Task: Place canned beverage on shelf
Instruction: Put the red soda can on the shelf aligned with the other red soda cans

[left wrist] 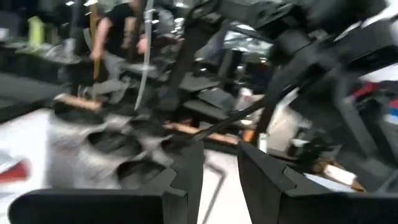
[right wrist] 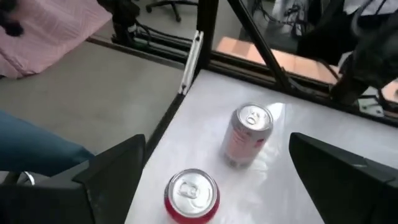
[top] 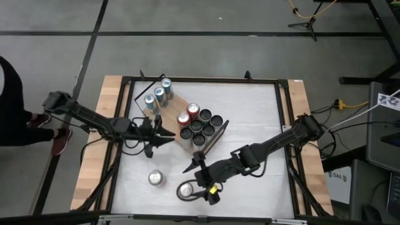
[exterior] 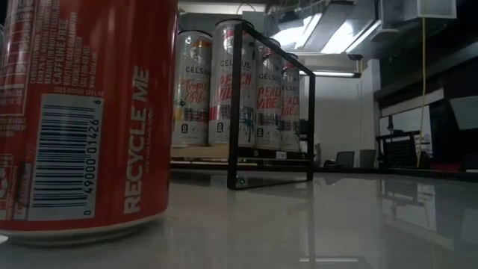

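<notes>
The shelf (top: 177,104), a light-wood board on a black wire frame (exterior: 239,104), stands slantwise in mid table. It bears several tall slim cans (top: 157,95), two red cans (top: 188,114) and several dark cans (top: 203,128). Two more cans stand on the table near its front edge: a pale one (right wrist: 247,135) and a red one (right wrist: 191,196). My right gripper (right wrist: 216,158) hangs wide open above them, touching neither. My left gripper (left wrist: 221,168) points level at the shelf's left side, with a narrow gap and nothing in it.
A red can (exterior: 75,112) stands close before the low camera. Bare white tabletop (top: 262,112) lies to the right of the shelf. Wooden side strips (top: 94,150) and a black frame border the table. A person (top: 9,100) stands beyond the left edge.
</notes>
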Motion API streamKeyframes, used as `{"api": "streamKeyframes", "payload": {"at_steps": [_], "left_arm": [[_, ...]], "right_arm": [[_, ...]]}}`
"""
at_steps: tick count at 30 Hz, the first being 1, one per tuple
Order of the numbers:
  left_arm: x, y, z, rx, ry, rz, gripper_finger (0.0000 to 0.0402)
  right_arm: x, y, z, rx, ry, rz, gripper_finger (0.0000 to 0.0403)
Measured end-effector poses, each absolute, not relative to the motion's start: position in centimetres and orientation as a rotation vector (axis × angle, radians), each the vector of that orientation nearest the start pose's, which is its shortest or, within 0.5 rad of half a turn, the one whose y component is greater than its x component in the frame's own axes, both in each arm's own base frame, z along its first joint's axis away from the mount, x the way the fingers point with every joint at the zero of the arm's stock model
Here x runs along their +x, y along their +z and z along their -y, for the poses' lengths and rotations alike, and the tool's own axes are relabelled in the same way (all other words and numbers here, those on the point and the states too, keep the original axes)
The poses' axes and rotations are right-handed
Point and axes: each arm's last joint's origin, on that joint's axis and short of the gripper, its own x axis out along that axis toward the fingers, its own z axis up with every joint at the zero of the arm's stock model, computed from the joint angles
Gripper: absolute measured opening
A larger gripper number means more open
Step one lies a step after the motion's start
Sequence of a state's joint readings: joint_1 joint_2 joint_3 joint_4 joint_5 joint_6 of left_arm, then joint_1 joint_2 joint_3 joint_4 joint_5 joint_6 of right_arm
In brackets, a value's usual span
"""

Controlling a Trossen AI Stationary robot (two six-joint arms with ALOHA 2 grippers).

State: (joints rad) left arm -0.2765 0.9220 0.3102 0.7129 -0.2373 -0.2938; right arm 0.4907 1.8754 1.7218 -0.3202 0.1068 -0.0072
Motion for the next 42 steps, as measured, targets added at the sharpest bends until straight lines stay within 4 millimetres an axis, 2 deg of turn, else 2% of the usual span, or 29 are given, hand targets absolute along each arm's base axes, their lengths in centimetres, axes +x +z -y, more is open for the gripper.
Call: {"api": "streamKeyframes", "payload": {"at_steps": [6, 12, 18, 24, 29, 37, 42], "left_arm": [[19.0, 26.1, 6.9, -0.162, -0.097, 0.078, 0.0093], [19.2, 29.3, 9.2, -0.064, -0.069, -0.077, 0.0093], [19.2, 30.8, 11.2, -0.026, -0.089, -0.130, 0.0093], [18.9, 30.2, 13.1, -0.054, -0.136, -0.172, 0.0093], [18.7, 29.5, 14.3, -0.072, -0.129, -0.198, 0.0093], [18.9, 28.5, 15.4, -0.059, -0.107, -0.229, 0.0093], [19.2, 28.0, 15.7, -0.068, -0.102, -0.247, 0.0093]], "right_arm": [[39.9, 30.7, -20.4, -0.161, 0.386, -0.528, 0.0392], [40.8, 28.3, -20.9, -0.159, 0.439, -0.592, 0.0392], [41.6, 25.9, -21.4, -0.167, 0.453, -0.648, 0.0392], [42.1, 24.2, -21.6, -0.176, 0.450, -0.683, 0.0392], [42.3, 24.0, -21.5, -0.177, 0.437, -0.679, 0.0392], [43.2, 22.3, -21.5, -0.173, 0.429, -0.687, 0.0392], [43.2, 22.1, -21.5, -0.175, 0.423, -0.690, 0.0389]]}}
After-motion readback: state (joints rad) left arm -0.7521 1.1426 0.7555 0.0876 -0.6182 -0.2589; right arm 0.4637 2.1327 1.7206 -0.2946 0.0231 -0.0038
